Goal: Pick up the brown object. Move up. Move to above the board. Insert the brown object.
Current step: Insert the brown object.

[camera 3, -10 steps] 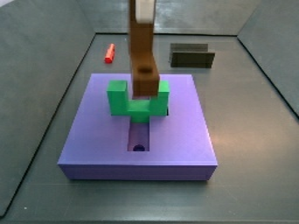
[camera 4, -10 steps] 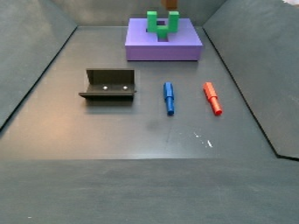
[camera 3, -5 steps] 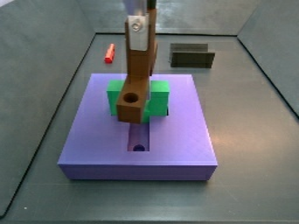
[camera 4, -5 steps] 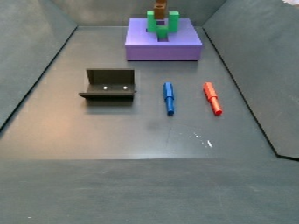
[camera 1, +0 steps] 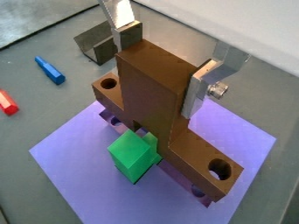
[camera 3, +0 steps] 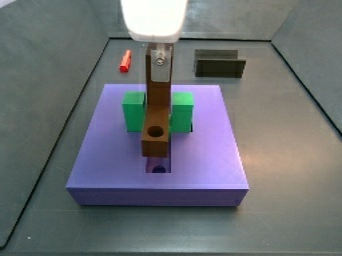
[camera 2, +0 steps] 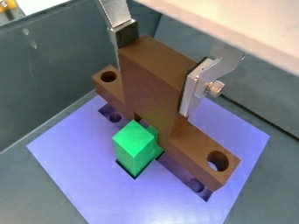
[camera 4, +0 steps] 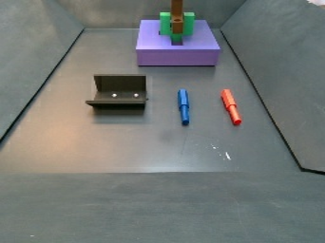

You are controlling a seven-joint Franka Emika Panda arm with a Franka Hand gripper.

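My gripper is shut on the brown object, a wood-coloured piece with round holes, and holds it upright. In both wrist views the silver fingers clamp its tall stem, with the gripper above the holed crossbar. The piece's lower end is still above the central groove of the lavender board, between the arms of a green U-shaped block. The board also shows in both wrist views and at the far end in a side view.
The dark fixture stands on the grey floor, also seen behind the board. A blue peg and a red peg lie beside it. Grey walls ring the floor.
My gripper has come down with the brown object, from above the green block towards the board's groove. Pegs and fixture have not moved.
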